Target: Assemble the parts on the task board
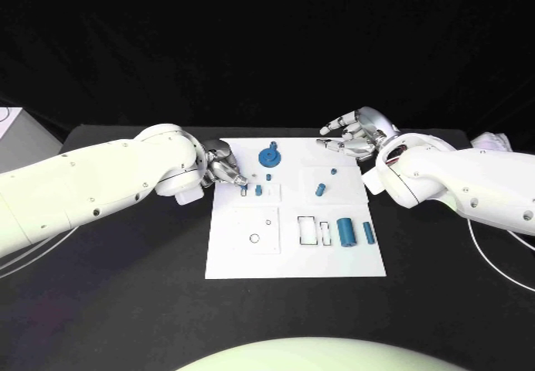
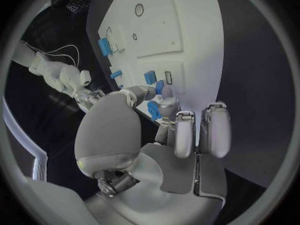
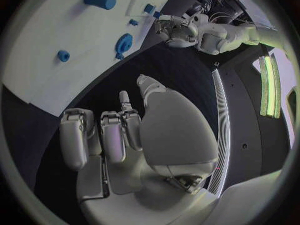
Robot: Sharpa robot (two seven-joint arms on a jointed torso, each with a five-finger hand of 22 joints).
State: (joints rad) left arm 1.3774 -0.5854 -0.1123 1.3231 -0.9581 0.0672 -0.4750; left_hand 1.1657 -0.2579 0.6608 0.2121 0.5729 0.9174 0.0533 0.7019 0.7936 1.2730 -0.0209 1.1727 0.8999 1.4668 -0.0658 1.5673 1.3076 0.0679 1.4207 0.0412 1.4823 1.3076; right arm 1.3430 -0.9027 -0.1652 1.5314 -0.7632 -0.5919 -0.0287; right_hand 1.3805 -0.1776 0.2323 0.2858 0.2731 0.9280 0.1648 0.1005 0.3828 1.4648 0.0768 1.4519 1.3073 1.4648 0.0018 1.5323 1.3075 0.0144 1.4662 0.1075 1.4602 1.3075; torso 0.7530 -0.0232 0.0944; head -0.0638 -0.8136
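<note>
My left hand [image 1: 223, 171] pinches a small blue plastic peg [image 1: 244, 188] at the flat white task board's [image 1: 292, 259] nine o'clock edge, while my right hand [image 1: 355, 134] hovers spread, holding nothing.

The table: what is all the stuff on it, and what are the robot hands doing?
Table: one, black, under everything.
Task board: one, white, middle of the table.
Gear-shaped part: one, blue, far end of the board.
Cylinder parts: two, blue, board's right side, near end.
Small parts: several, blue, scattered across the board.
Left robot hand: silver, at the board's left edge, pinching a small blue part.
Right robot hand: silver, beyond the board's far right corner, holding nothing.
</note>
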